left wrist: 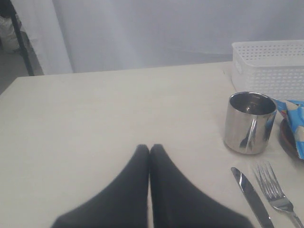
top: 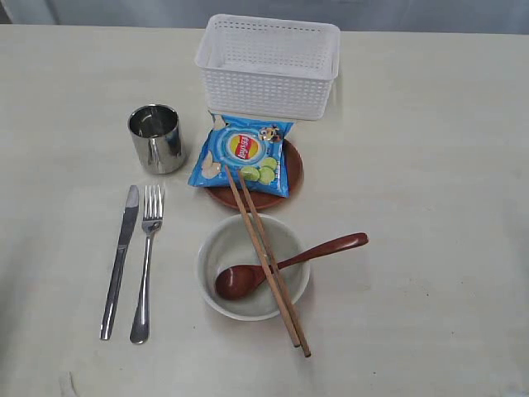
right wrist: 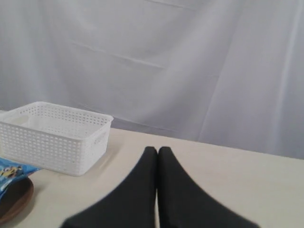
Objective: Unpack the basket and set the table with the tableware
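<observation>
The white basket stands at the back of the table, nothing showing inside it. In front lies the brown plate under a blue chip bag. Chopsticks and a reddish wooden spoon rest across the off-white bowl. The steel cup, knife and fork lie to the left. Neither arm shows in the exterior view. My left gripper is shut, empty, over bare table near the cup. My right gripper is shut, empty, beside the basket.
A pale curtain hangs behind the table's far edge. Bare tabletop stretches to the right of the bowl and to the left of the cup. A dark table leg or stand shows beyond the table's corner in the left wrist view.
</observation>
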Available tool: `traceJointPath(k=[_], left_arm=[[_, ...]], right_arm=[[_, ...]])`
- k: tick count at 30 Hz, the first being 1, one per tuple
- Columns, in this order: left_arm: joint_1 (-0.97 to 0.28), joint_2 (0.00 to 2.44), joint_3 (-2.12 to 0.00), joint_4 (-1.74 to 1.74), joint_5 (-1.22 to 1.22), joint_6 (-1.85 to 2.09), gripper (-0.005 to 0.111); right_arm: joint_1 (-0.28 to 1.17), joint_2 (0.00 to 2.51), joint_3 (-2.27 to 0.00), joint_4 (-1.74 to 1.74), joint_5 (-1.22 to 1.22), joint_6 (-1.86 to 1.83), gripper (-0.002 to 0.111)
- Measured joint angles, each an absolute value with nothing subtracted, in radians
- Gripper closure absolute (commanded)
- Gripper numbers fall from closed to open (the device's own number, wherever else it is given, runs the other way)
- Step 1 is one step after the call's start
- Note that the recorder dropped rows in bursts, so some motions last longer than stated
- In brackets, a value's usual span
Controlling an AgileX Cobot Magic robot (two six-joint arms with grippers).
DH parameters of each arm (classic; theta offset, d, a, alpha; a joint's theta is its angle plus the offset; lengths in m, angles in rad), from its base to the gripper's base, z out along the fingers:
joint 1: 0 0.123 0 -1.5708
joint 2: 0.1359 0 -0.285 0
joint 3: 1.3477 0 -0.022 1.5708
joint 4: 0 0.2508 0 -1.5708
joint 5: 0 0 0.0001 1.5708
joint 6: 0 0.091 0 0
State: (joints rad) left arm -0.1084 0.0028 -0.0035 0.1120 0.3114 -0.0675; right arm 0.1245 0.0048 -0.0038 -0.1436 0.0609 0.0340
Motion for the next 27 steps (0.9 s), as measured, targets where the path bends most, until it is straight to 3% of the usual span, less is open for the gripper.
traceJointPath(k=[8, 27], left_arm=[[-0.108, 0.003, -0.003, 0.112, 0.311, -0.067, 0.107], [-0.108, 0.003, -0.003, 0.112, 0.311, -0.067, 0.107]], right_arm=[[0.124, 0.005, -0.004, -0.151, 0.248, 0.034, 0.109], [0.124, 0.005, -0.004, -0.151, 0.32, 0.032, 0.109]])
